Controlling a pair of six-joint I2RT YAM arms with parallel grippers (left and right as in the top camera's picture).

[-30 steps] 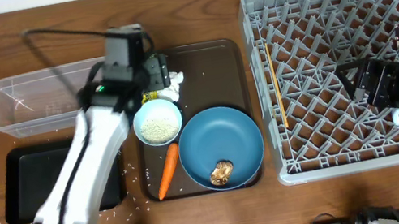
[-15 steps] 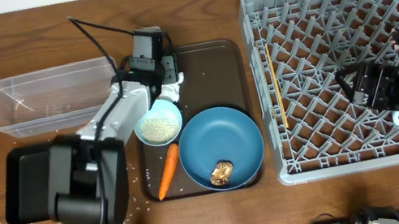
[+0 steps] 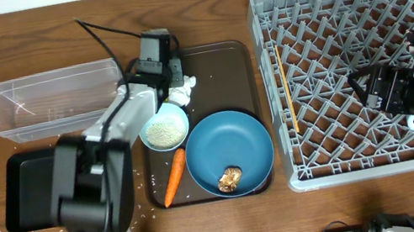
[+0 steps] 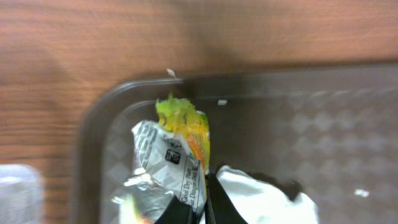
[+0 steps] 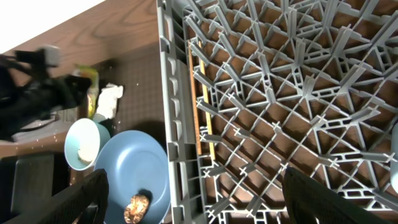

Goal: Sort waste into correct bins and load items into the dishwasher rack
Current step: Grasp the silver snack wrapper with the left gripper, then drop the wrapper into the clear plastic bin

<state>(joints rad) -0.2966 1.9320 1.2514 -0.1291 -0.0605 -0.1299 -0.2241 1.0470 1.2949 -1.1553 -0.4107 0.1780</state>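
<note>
My left gripper (image 4: 204,208) is shut on the crumpled yellow-green and silver wrapper (image 4: 177,146) at the back left corner of the brown serving tray (image 4: 298,118). White tissue (image 4: 261,196) lies against its right finger. From overhead the left gripper (image 3: 170,88) sits just behind the light-blue bowl (image 3: 164,129) of rice. An orange carrot (image 3: 173,177) lies beside the blue plate (image 3: 233,141), which holds a brown lump (image 3: 230,178). Over the grey dishwasher rack (image 3: 317,11) my right gripper (image 3: 386,89) hangs open and empty, as the right wrist view (image 5: 196,186) confirms.
A clear plastic box (image 3: 50,97) stands at the back left, with a black tray (image 3: 32,189) in front of it. Rice grains (image 3: 136,222) are scattered on the table near the black tray. A thin orange-yellow stick (image 3: 285,89) lies along the rack's left side.
My left arm swung down to the tray's back left corner and its jaws closed on the wrapper. The right arm has stayed where it was.
</note>
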